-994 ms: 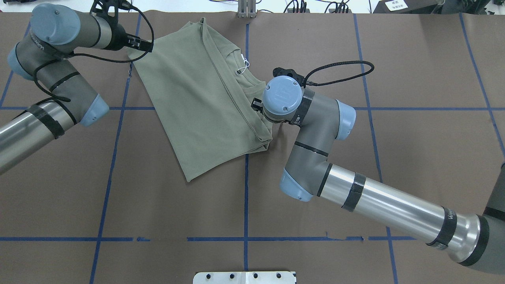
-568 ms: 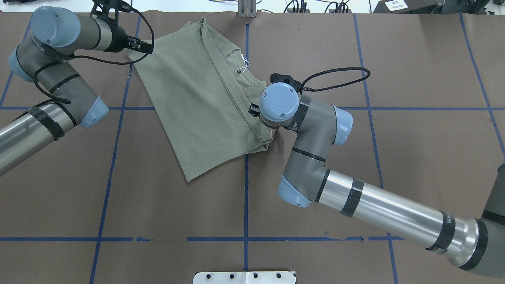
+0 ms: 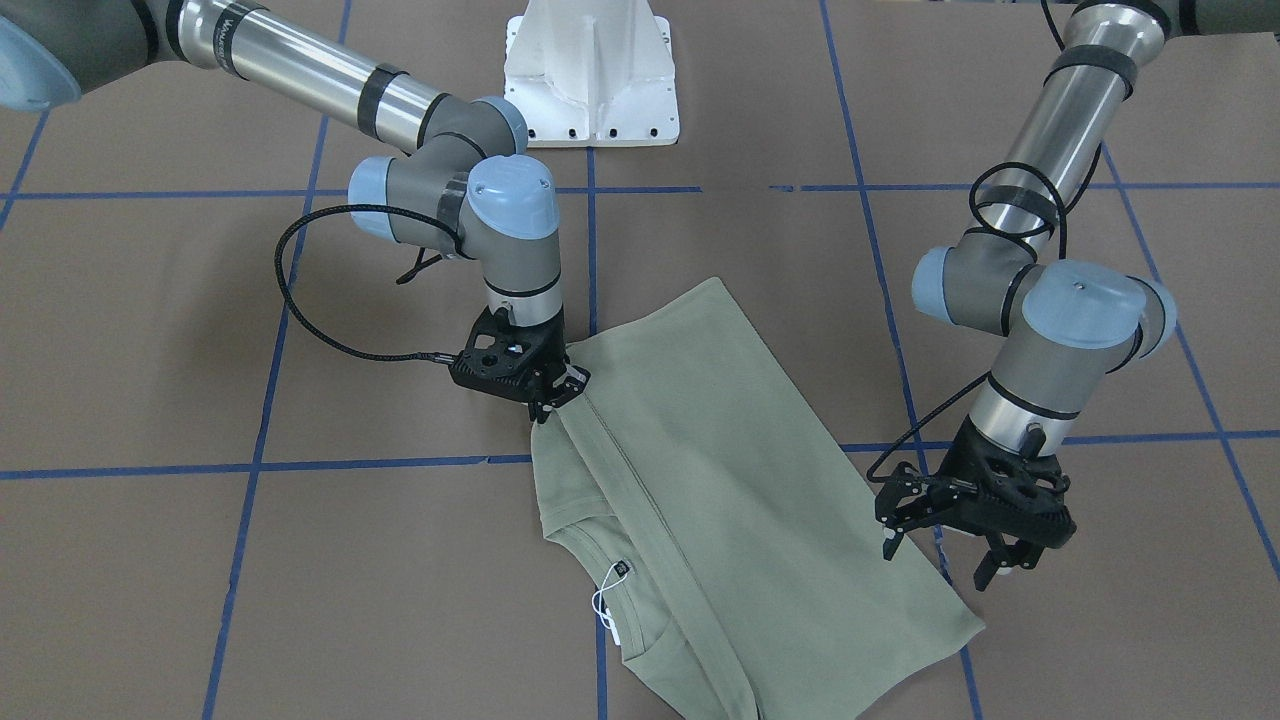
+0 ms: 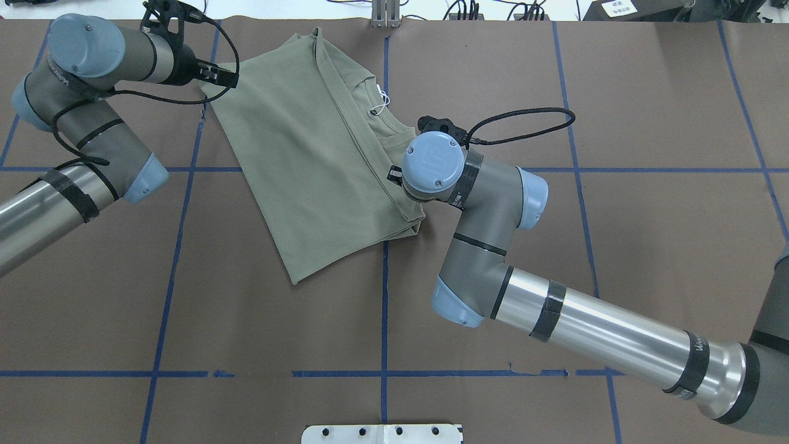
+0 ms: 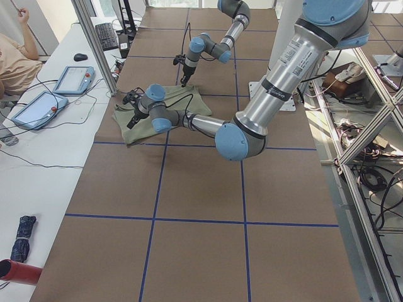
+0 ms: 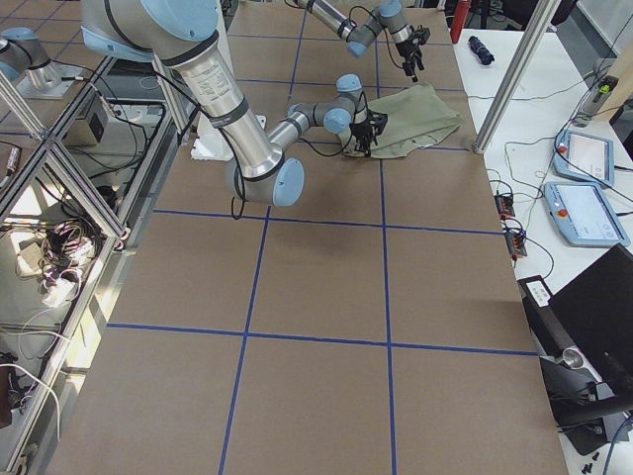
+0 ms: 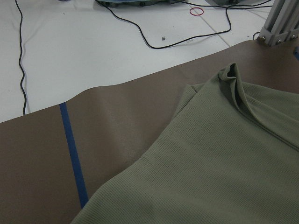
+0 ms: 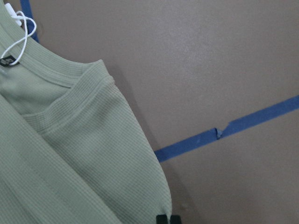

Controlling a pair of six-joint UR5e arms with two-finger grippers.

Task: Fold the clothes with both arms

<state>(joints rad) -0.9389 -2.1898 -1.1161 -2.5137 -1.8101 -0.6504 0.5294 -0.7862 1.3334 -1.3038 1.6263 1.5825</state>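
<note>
The pale sage-green shirt [image 3: 720,480] lies folded lengthwise and slanted on the brown table, with its ribbed neck and dark label [image 3: 622,568] toward the far edge. It also shows in the overhead view [image 4: 308,154]. My right gripper [image 3: 552,403] is shut on the shirt's folded edge near the shoulder, and the cloth rises slightly to it. Its fingertips [image 8: 161,219] show close together at the cloth's edge in the right wrist view. My left gripper [image 3: 940,558] is open and hovers just above the shirt's far-left corner [image 4: 212,92]. The left wrist view shows cloth and table, no fingers.
The white base pedestal [image 3: 592,75] stands at the robot's side of the table. Blue tape lines [image 4: 383,308] cross the brown surface. An aluminium post [image 4: 385,15] and cables sit at the far edge. A desk with tablets [image 5: 75,78] and a seated person lies beyond.
My right wrist has moved a little to the left and toward the robot along the shirt's edge. My left gripper has shifted slightly toward the robot. The shirt has barely moved.
</note>
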